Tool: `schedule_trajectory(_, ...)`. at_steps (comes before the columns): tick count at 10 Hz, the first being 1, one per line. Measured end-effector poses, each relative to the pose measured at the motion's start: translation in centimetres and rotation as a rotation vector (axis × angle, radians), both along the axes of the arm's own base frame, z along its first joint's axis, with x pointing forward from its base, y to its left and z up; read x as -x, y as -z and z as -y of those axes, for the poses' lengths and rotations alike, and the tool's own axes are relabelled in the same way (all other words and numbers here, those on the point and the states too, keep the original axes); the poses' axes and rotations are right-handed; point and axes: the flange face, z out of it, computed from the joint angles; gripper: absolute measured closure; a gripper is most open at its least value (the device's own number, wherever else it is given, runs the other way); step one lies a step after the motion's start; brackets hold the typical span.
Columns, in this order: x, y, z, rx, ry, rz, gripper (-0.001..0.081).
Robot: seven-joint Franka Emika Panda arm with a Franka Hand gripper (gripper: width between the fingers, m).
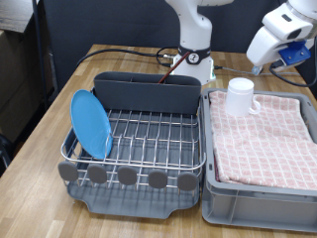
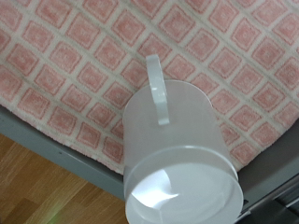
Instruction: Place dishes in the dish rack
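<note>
The white mug (image 1: 241, 96) stands on the pink checked cloth (image 1: 272, 139) at the far left corner of the grey bin. In the wrist view the mug (image 2: 177, 140) fills the middle, its handle (image 2: 157, 89) over the cloth. The turquoise-blue plate (image 1: 91, 124) stands on edge in the dish rack (image 1: 149, 134), at the exterior view's left. My gripper (image 1: 265, 61) hangs above and to the right of the mug, apart from it. Its fingers do not show in the wrist view. The wooden spoon stands in the rack's grey caddy.
The rack's tall grey caddy (image 1: 149, 91) stands along its far side, and a row of round grey tabs (image 1: 129, 176) lines its near side. The grey bin (image 1: 213, 188) sits right of the rack. The robot base (image 1: 196, 59) and cables lie behind.
</note>
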Motion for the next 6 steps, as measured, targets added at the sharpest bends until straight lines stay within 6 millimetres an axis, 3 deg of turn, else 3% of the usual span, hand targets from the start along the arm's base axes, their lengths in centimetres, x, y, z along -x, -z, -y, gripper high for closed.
schedule_trajectory(6, -0.9, 5.0, -2.0, 0.029, -0.035, -0.033, 0.0003)
